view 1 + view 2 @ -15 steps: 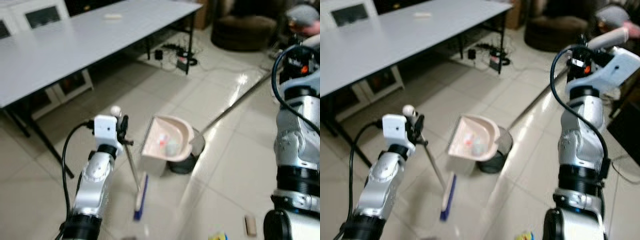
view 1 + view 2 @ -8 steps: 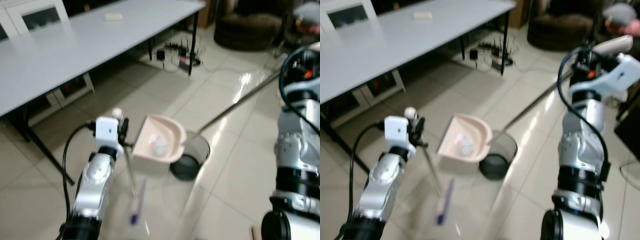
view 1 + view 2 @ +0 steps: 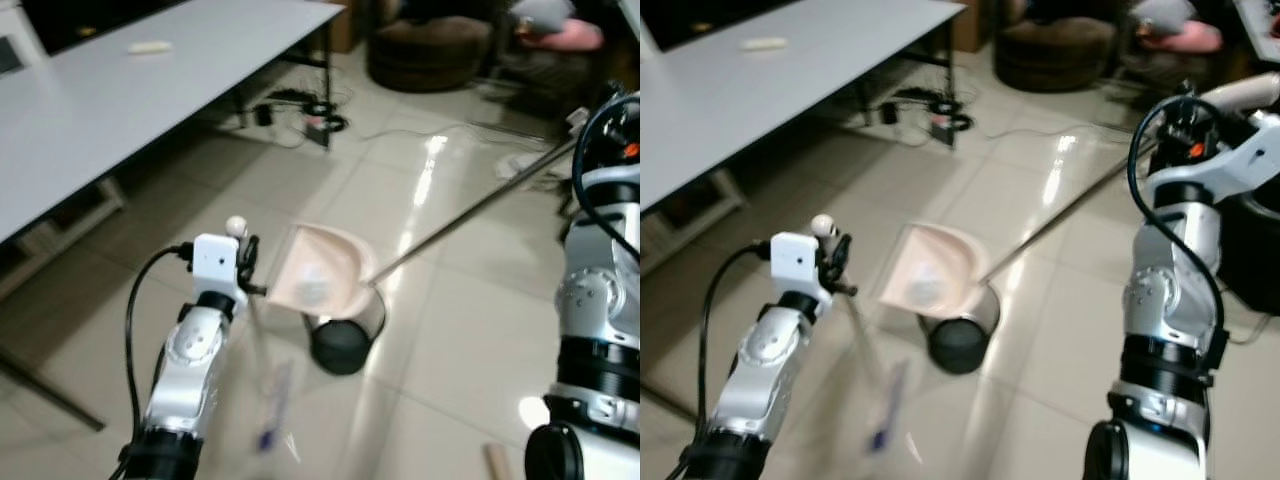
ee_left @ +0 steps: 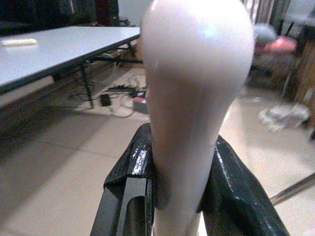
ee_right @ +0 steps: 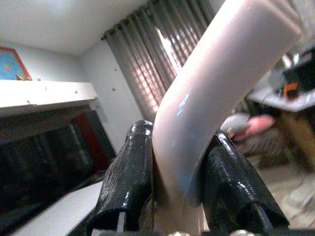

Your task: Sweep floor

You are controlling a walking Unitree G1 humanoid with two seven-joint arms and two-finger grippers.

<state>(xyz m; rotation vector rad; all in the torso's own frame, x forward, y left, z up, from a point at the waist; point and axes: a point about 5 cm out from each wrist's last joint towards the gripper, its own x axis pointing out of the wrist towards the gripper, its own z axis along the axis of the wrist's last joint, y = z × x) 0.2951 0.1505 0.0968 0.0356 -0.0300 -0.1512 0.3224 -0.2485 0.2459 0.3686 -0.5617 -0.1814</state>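
Observation:
A pink dustpan (image 3: pixel 320 275) hangs tilted over a dark mesh bin (image 3: pixel 345 335) on the tiled floor. Its long metal pole (image 3: pixel 470 210) rises to the right, up to my right gripper (image 3: pixel 1185 105). In the right wrist view that gripper (image 5: pixel 179 187) is shut on the pole's curved pink grip (image 5: pixel 206 108). My left gripper (image 3: pixel 245 272) is shut on the rounded pink top of the broom handle (image 4: pixel 197 98). The broom's blue head (image 3: pixel 272 405) hangs blurred low by the floor, left of the bin.
A long white table (image 3: pixel 120 90) stands at the left and back, with cables and a power strip (image 3: pixel 300 110) on the floor beside its leg. A dark round seat (image 3: pixel 430 50) and a pink cushion are at the far right. A small wooden piece (image 3: pixel 497 462) lies on the near floor.
The camera has shifted, so the table sits further left. The dustpan has tipped further over the bin. The broom head has swung and blurred.

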